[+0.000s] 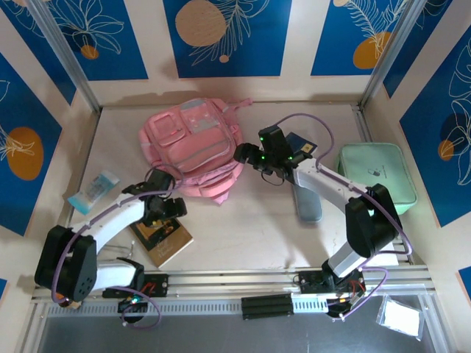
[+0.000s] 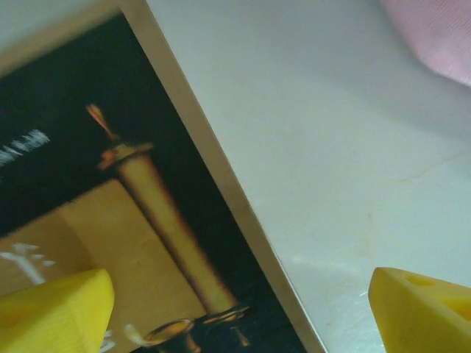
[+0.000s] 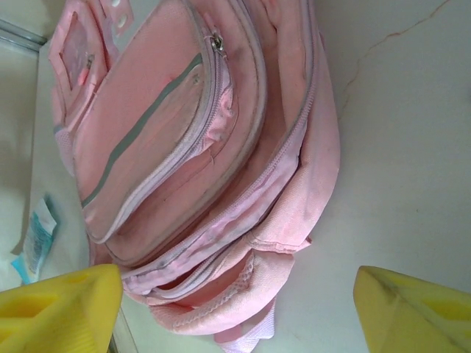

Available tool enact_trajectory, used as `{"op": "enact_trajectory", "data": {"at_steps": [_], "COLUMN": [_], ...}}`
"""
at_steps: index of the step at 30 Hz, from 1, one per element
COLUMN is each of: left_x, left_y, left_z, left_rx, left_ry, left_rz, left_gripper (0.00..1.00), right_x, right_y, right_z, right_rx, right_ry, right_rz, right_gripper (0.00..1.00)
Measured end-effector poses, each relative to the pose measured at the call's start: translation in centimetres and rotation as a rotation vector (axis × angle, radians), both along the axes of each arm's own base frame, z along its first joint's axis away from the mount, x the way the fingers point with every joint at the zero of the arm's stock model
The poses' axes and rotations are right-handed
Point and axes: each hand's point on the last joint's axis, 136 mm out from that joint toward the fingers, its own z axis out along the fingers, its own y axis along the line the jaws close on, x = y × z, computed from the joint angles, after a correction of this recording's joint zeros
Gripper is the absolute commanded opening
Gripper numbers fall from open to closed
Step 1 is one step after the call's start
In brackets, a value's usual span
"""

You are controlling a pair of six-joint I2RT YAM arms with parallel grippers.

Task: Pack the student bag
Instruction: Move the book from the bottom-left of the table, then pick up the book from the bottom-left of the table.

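Observation:
The student bag (image 1: 193, 143), a pink backpack with grey-trimmed pockets, lies flat at the back middle of the table. In the right wrist view the student bag (image 3: 206, 162) shows its zips partly undone and a mesh side pocket. My right gripper (image 1: 246, 156) hovers at the bag's right edge, open, its yellow fingertips (image 3: 59, 309) wide apart with nothing between them (image 3: 235, 312). My left gripper (image 1: 163, 217) is open over a dark-and-gold book (image 1: 163, 237). The book's cover (image 2: 110, 220) and bare table lie beneath the spread jaws of the left gripper (image 2: 243, 316).
A mint-green case (image 1: 377, 175) sits at the right, and a grey-blue pouch (image 1: 307, 202) lies beside my right arm. A dark blue booklet (image 1: 298, 141) peeks out behind the right wrist. A light blue packet (image 1: 94, 190) lies at the left. Walls ring the table.

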Motion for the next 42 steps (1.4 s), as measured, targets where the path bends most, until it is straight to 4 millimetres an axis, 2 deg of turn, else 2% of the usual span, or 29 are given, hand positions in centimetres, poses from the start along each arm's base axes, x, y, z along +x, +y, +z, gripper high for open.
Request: {"op": "enact_trajectory", "data": {"at_steps": [2, 7, 11, 13, 15, 19, 23, 26, 28, 31, 34, 42], "left_x": [0.4, 3.4, 4.3, 4.4, 4.9, 6.2, 5.9, 4.4, 3.2, 1.5, 0.7, -0.8], "left_y": [-0.6, -3.6, -4.6, -4.5, -3.5, 0.5, 4.0, 5.4, 5.8, 6.2, 6.3, 5.8], "left_z": [-0.4, 0.2, 0.8, 1.2, 1.9, 4.1, 4.6, 3.1, 1.9, 0.6, 0.3, -0.8], "left_rx": [-0.035, -0.176, -0.232, -0.232, -0.221, -0.194, -0.179, -0.175, -0.170, -0.160, -0.157, -0.183], "left_ry": [-0.006, -0.097, -0.133, -0.135, -0.152, -0.215, -0.226, -0.173, -0.124, -0.064, -0.049, -0.018], "left_rz": [0.007, -0.010, -0.030, -0.031, -0.012, 0.113, 0.242, 0.309, 0.335, 0.360, 0.364, 0.360], "left_gripper": [0.85, 0.84, 0.88, 0.89, 0.89, 0.89, 0.85, 0.81, 0.80, 0.76, 0.73, 0.70], "right_x": [0.1, 0.3, 0.2, -0.1, -0.7, -2.9, -6.2, -8.5, -9.4, -10.1, -10.5, -10.3], "right_y": [0.2, 0.6, 1.8, 3.1, 5.1, 10.7, 15.8, 18.5, 19.6, 20.6, 21.2, 21.7], "right_z": [-0.1, 0.8, 2.0, 2.6, 3.3, 3.7, 1.5, -1.4, -3.5, -6.2, -8.4, -11.3], "right_rx": [-0.011, -0.023, -0.040, -0.055, -0.072, -0.107, -0.155, -0.195, -0.228, -0.278, -0.314, -0.383], "right_ry": [0.000, -0.023, -0.065, -0.086, -0.108, -0.143, -0.119, -0.059, -0.016, 0.038, 0.076, 0.106], "right_rz": [0.007, 0.025, 0.080, 0.130, 0.204, 0.404, 0.601, 0.714, 0.760, 0.803, 0.827, 0.832], "right_gripper": [0.81, 0.81, 0.78, 0.77, 0.75, 0.69, 0.59, 0.56, 0.53, 0.51, 0.49, 0.46]}}
